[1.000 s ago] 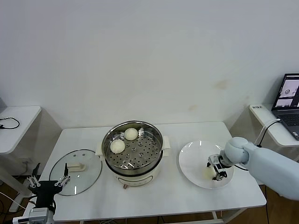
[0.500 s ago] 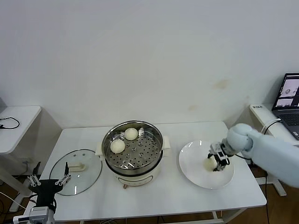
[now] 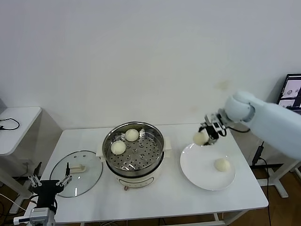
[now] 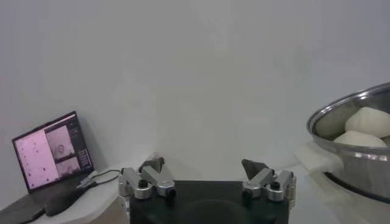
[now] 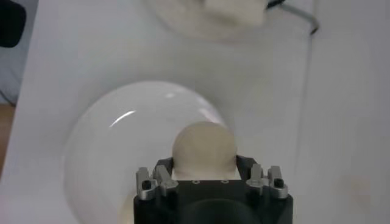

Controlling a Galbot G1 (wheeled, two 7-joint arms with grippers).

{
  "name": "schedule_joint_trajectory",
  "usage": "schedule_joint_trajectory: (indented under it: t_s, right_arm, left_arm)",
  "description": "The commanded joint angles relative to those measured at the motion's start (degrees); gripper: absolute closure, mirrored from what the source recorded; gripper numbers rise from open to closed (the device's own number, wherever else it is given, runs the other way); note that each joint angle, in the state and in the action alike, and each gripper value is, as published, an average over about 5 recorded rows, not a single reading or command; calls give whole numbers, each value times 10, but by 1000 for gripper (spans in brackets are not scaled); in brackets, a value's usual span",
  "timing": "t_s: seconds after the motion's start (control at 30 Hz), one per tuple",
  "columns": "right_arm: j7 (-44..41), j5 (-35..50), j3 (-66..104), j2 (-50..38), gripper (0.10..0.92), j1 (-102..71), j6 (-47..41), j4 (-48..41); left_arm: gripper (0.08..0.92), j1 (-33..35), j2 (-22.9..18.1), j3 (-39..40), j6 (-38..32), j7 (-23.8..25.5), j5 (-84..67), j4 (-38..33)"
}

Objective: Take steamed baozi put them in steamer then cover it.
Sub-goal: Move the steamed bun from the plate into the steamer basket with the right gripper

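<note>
Gripper on the left arm (image 3: pixel 47 181) is sitting parked at the lower left of the head view, jaws apart and holding nothing, hanging just off the near edge of the table (image 3: pixel 160 200). Right beside it, a bit further in, the glass lid (image 3: pixel 76 173) is lying flat on the table with its cream handle up.

Middle of the frame, the steamer (image 3: pixel 134 149) is standing uncovered, and two steamed baozi are resting in its back left part: one (image 3: pixel 118 147) nearer, one (image 3: pixel 132 135) behind it, close but not touching as far as I can see.

Over on the right, the white plate (image 3: pixel 197 172) is carrying one more bun (image 3: pixel 222 165) on its right side.

Furthest back, the right gripper (image 3: pixel 207 134) is hovering above the far left rim of the plate, jaws clamped on a fourth bun (image 3: pixel 201 138). The right wrist view is showing that bun (image 5: pixel 204 146) pinched between the jaws with the plate (image 5: pixel 109 152) underneath.
</note>
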Motion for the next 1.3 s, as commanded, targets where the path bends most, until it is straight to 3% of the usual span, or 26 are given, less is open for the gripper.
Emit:
schedule_joint_trajectory:
  t_s: [0.03, 0.43, 0.87, 1.3]
  right_arm:
    - [24, 66, -54, 92, 380, 105, -5, 0]
    - [114, 142, -114, 267, 381, 81, 72, -47]
    - [112, 7, -161, 336, 371, 29, 221, -96]
    - [100, -54, -179, 369, 361, 18, 279, -99]
  left_arm:
    - [177, 0, 1, -2, 0, -1, 0, 1]
    - [177, 2, -4, -12, 1, 0, 0, -7]
    - [177, -1, -15, -19, -1, -1, -4, -8]
    - [177, -5, -18, -23, -3, -2, -10, -3]
